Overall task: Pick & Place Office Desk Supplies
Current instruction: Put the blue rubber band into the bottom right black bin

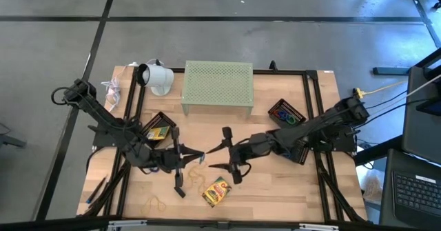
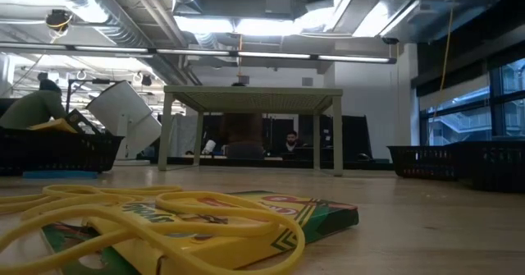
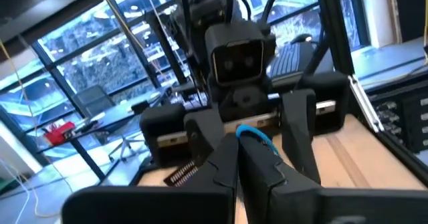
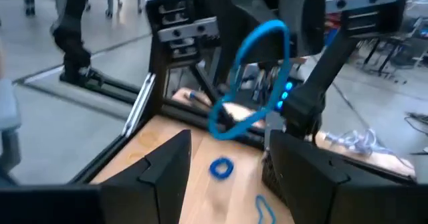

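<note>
Blue loop [image 4: 251, 77], thin and floppy, hangs pinched in my left gripper [image 3: 237, 158] above mid-table; I see it dangling in the right wrist view and poking out past the closed fingertips in the left wrist view. Jaws there are fully together on the band.

Right gripper [image 1: 226, 148] sits just across from the left one over the table's middle, fingers parted about halfway, nothing between them. The two claws face each other, near but apart.

Other supplies: a small blue ring [image 4: 221, 167] lies on the wood below the hanging loop, with another blue strand [image 4: 265, 209] near it. Tan rubber bands [image 1: 195, 175] lie beside the yellow-green crayon box [image 1: 216, 192]; one more band [image 1: 154, 205] lies off toward the near left. A second box rests in the left mesh tray [image 1: 159, 126]; coloured rings sit in the right mesh tray [image 1: 287, 114].

Handling judgement: the loop looks nearly weightless and soft, so it will sag, swing and twist with any arm motion. Grip is at one edge only; it could slip sideways out of the pads. If the right claw takes it, I would close across the free-hanging strand, not near the left tips.
</note>
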`<state>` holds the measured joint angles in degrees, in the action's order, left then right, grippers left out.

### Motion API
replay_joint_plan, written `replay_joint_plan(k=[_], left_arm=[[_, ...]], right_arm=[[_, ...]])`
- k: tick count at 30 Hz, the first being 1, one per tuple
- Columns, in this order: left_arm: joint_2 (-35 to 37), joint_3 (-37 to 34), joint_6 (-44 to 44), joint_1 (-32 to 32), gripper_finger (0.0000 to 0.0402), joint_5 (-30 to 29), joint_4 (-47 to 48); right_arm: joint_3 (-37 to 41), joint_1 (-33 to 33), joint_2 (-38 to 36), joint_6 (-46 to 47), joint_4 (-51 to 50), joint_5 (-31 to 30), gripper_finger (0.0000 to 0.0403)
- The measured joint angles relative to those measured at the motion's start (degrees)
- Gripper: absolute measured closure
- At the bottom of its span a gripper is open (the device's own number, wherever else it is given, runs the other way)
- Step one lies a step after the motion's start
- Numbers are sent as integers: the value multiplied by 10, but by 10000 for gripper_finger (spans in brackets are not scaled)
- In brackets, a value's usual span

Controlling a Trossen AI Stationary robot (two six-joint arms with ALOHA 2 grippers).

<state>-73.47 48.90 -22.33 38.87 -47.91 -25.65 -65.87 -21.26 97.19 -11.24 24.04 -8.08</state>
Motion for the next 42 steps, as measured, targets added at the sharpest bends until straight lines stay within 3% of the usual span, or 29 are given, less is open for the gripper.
replay_joint_plan(k=[6, 12, 19, 24, 32, 37, 42], left_arm=[[-1, 0, -10, -18, 399, 66, -22], [-1, 0, -10, -53, 400, 118, -30], [-1, 0, 6, -81, 400, 167, -37], [-1, 0, 6, -88, 400, 182, -42], [-1, 0, 10, -84, 400, 182, -42], [-1, 0, 39, -74, 389, 183, -42], [-1, 0, 39, -63, 346, 178, -33]], right_arm=[[0, 18, 9, 36, 65, 3, 197], [0, 25, 9, 67, 75, 86, 197], [0, 25, 9, 80, 82, 88, 202], [0, 24, 9, 109, 81, 92, 248], [0, 24, 9, 153, 81, 92, 391], [0, 24, 9, 195, 77, 91, 396], [0, 24, 9, 211, 52, 90, 399]])
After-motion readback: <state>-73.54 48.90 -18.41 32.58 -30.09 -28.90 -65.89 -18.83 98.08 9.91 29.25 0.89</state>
